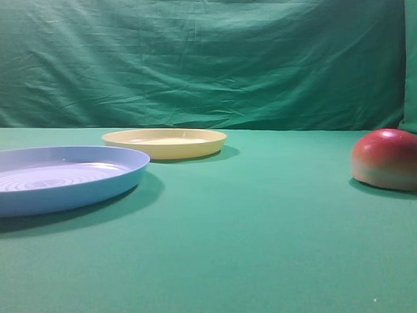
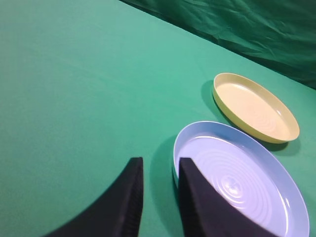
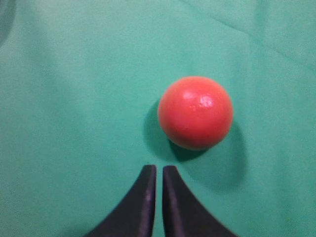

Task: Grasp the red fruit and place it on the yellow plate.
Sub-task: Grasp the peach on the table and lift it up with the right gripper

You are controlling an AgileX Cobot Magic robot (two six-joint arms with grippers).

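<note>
The red fruit (image 1: 386,158) rests on the green cloth at the far right, red on top and pale at its base. In the right wrist view the red fruit (image 3: 195,112) lies just beyond and to the right of my right gripper (image 3: 159,169). Its jaws stand almost together with only a slit between them, holding nothing. The yellow plate (image 1: 164,143) sits towards the back, left of centre. In the left wrist view the yellow plate (image 2: 255,107) lies beyond the blue one. My left gripper (image 2: 160,163) is open and holds nothing. Neither gripper shows in the exterior view.
A light-blue plate (image 1: 65,176) with concentric rings sits at the front left, and my left gripper's right finger overlaps the blue plate's (image 2: 237,173) rim in the wrist view. A green curtain (image 1: 208,59) closes the back.
</note>
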